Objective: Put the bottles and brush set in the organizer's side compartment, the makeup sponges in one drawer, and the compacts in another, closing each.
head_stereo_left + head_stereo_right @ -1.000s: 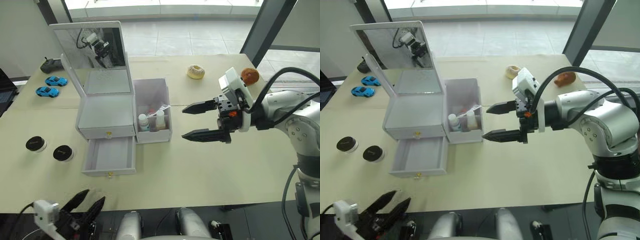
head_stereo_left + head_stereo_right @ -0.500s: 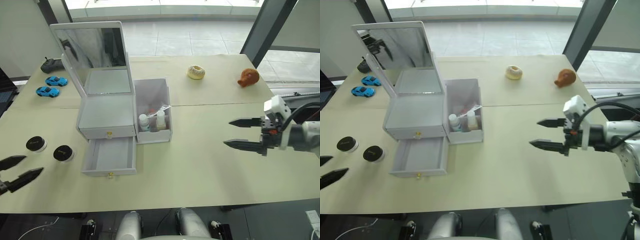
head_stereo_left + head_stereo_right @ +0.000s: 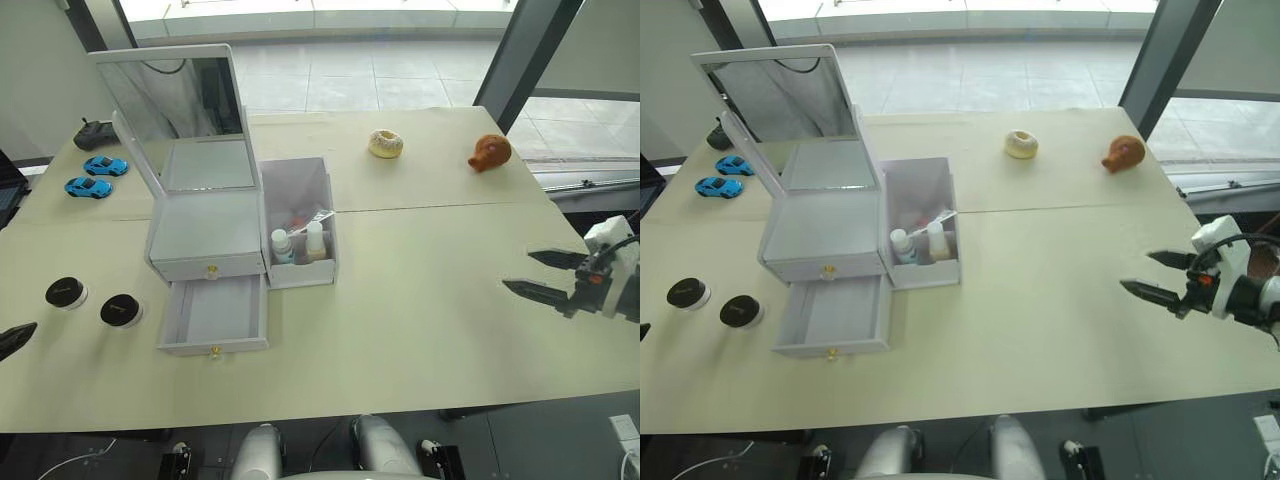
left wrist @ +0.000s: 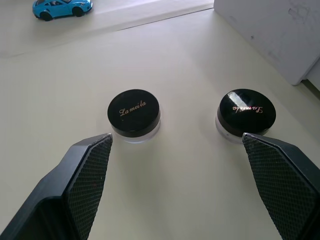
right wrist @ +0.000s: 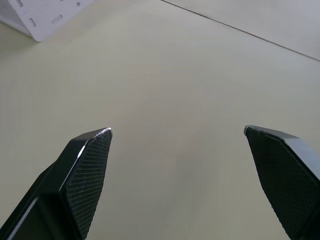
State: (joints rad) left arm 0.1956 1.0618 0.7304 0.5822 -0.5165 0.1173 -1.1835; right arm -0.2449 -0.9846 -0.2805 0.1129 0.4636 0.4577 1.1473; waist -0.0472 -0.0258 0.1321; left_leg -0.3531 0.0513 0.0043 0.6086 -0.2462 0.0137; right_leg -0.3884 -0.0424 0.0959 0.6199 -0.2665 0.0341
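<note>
The white organizer stands at the table's left with its mirror lid up. Its lower drawer is pulled open and looks empty. Its side compartment holds two bottles and the brush set. Two black-lidded compacts sit on the table left of the drawer. My left gripper is open just short of them, one compact near each finger. My right gripper is open over bare table at the far right. The makeup sponges are out of view.
Two blue toy cars and a black object lie behind the organizer on the left. A donut and a brown toy sit at the far right of the table. The middle of the table is bare.
My right gripper has drawn back from beside the side compartment to the table's right edge, still open. My left gripper has come up at the left edge, facing the compacts.
</note>
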